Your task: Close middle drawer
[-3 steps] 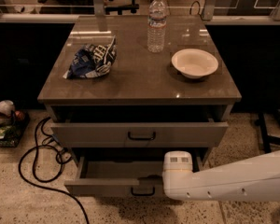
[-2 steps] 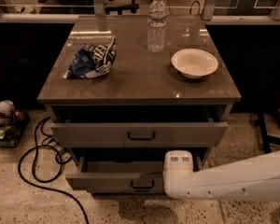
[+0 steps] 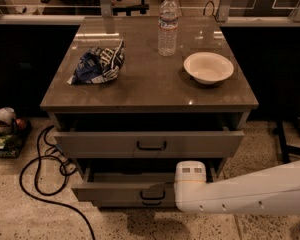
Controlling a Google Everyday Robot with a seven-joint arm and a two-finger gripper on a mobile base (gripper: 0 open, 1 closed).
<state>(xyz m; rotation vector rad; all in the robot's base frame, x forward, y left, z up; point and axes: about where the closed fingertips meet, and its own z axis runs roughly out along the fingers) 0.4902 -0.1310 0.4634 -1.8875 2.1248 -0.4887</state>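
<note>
Camera view: the cabinet (image 3: 140, 91) fills the middle, and the middle drawer (image 3: 120, 190) sits at 6 o'clock, pulled partly out with its bare inside showing behind the front. Its black handle (image 3: 153, 195) is a little left of the gripper (image 3: 188, 181), which comes in on the white arm (image 3: 260, 191) from 4 o'clock. Whether the gripper is apart or together, I cannot tell. Above it the top drawer (image 3: 100, 144) juts out too. On the top, a bottle (image 3: 168, 26) stands at 12 o'clock, a bowl (image 3: 208, 67) at 2, and a crumpled bag (image 3: 97, 64) at 10. A black cable (image 3: 37, 171) loops on the floor at 8.
</note>
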